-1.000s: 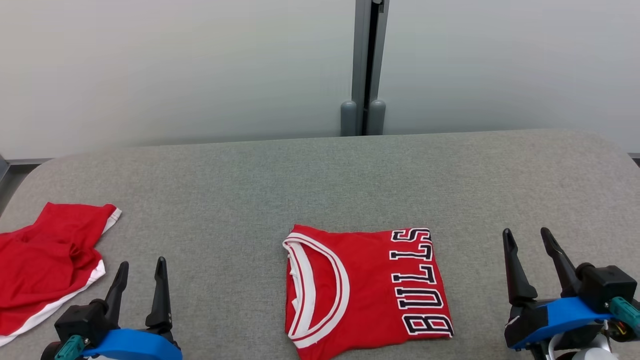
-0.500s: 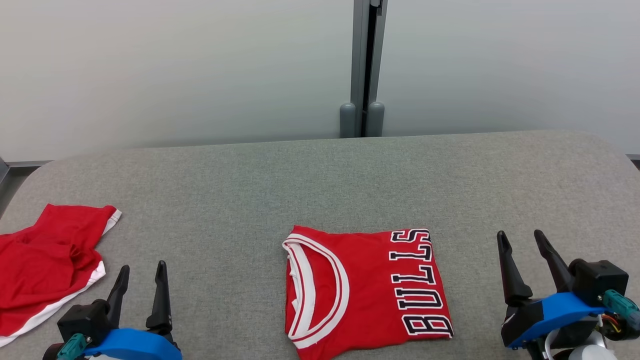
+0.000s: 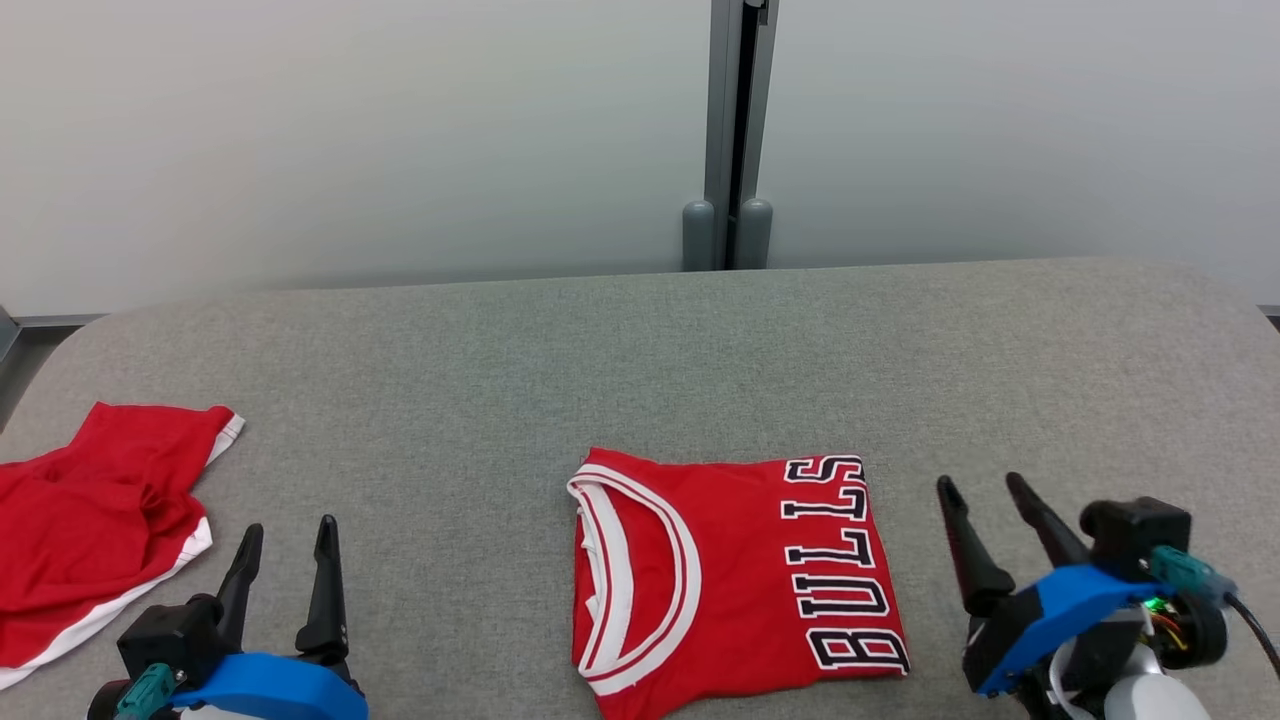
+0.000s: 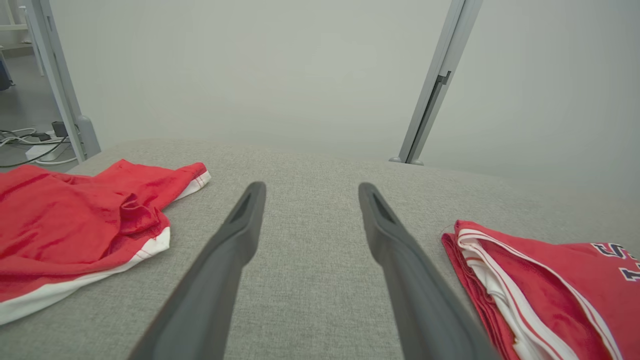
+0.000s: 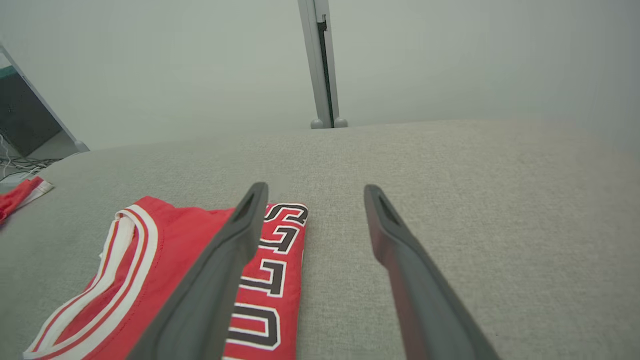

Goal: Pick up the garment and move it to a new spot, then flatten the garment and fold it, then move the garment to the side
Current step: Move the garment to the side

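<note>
Overlooking grey fabric table (image 3: 640, 350), folded jersey (image 3: 730, 580), pale wall (image 3: 350, 130); open, empty left gripper (image 3: 289, 526), right gripper (image 3: 978, 482) wide, empty.

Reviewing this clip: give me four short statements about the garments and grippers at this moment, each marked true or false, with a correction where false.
1. The folded red jersey with black BULLS lettering lies flat on the grey fabric table. True.
2. The right gripper is clamped on the jersey. False: its jaws stand open to the right of the jersey, gripping nothing.
3. The left gripper is open and empty. True.
4. The crumpled red garment with white trim lies on top of the jersey. False: it lies apart from it, at the table's left edge.
</note>
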Controlling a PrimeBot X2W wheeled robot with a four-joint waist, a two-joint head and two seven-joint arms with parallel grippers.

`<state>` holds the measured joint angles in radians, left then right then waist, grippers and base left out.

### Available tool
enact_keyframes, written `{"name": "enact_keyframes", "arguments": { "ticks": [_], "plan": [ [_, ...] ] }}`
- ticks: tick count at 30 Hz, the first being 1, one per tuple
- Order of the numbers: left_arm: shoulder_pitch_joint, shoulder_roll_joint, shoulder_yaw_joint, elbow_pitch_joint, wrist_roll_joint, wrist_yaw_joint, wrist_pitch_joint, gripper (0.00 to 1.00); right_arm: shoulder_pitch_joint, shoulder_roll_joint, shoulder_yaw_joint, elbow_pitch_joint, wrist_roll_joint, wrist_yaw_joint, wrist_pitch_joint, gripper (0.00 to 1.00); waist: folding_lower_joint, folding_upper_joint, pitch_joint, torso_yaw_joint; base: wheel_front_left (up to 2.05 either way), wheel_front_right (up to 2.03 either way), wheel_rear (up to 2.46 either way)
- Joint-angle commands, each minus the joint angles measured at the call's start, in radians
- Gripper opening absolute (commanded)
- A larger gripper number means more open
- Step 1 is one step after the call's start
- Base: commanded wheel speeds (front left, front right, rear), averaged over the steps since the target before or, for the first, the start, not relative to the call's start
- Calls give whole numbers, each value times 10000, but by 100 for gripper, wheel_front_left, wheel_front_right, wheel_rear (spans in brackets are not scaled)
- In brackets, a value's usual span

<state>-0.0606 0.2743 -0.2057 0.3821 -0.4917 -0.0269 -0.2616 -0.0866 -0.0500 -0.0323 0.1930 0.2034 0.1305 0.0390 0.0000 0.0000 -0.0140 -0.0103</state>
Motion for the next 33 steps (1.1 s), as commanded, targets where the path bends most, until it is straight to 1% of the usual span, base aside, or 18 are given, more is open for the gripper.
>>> {"name": "enact_keyframes", "arguments": {
  "ticks": [1, 6, 8, 10, 16, 20, 23, 24, 25, 26, 28, 29, 33],
  "plan": [
    [-126, 25, 15, -78, -10, 20, -43, 100, -261, -9, 196, 7, 105, 5, 478, 100, 0, 0, 15, 23, 0, 0, 0],
    [-244, 35, -98, -196, 42, -17, -12, 100, -646, -17, 430, 718, 472, 5, 2972, 100, 0, 0, 74, 173, 0, 0, 0],
    [-339, 45, -155, -228, 72, -43, 23, 100, -886, -16, 468, 1014, 406, 5, 3508, 100, 0, 0, 134, 268, 0, 0, 0],
    [-451, 50, -178, -278, 83, -32, 51, 100, -992, -14, 480, 1446, 623, 5, 3960, 100, 0, 0, 250, 368, 0, 0, 0],
    [-890, -16, -285, -471, 140, -56, 73, 100, -1874, -11, 350, 2748, 779, 5, 4418, 100, 0, 0, 788, 688, 0, 0, 0],
    [-1145, -48, -389, -494, 185, -110, 62, 100, -2447, -14, 494, 3636, 846, 5, 4475, 100, 0, 0, 1111, 877, 0, 0, 0],
    [-1268, -86, -469, -434, 204, -154, 53, 100, -2572, 0, 650, 4382, 849, 5, 4865, 100, 0, 0, 1199, 983, 0, 0, 0],
    [-1316, -100, -483, -431, 210, -163, 49, 100, -2586, 29, 750, 4546, 835, 5, 5004, 37, 0, 0, 1224, 1005, 0, 0, 0],
    [-1346, -107, -489, -428, 210, -150, 45, 100, -2634, 52, 855, 4604, 803, 6, 5041, 16, 0, 0, 1246, 1009, 0, 0, 0],
    [-1351, -108, -479, -432, 207, -135, 41, 100, -2733, 70, 936, 4600, 559, 8, 5040, 0, 0, 0, 1282, 985, 0, 0, 0],
    [-1324, -98, -445, -475, 195, -115, 28, 100, -2980, -20, 1202, 4408, 206, 14, 5036, 0, 0, 0, 1342, 883, 0, 0, 0],
    [-1304, -68, -421, -501, 200, -102, 21, 100, -3147, -178, 1372, 4233, 45, 5, 5015, 0, 0, 0, 1373, 802, 0, 0, 0],
    [-1335, 38, -338, -702, 254, -56, 4, 100, -4038, -1090, 2312, 3459, -145, -2, 5146, 0, 0, 0, 1586, 361, 0, 0, 0]
  ]
}}
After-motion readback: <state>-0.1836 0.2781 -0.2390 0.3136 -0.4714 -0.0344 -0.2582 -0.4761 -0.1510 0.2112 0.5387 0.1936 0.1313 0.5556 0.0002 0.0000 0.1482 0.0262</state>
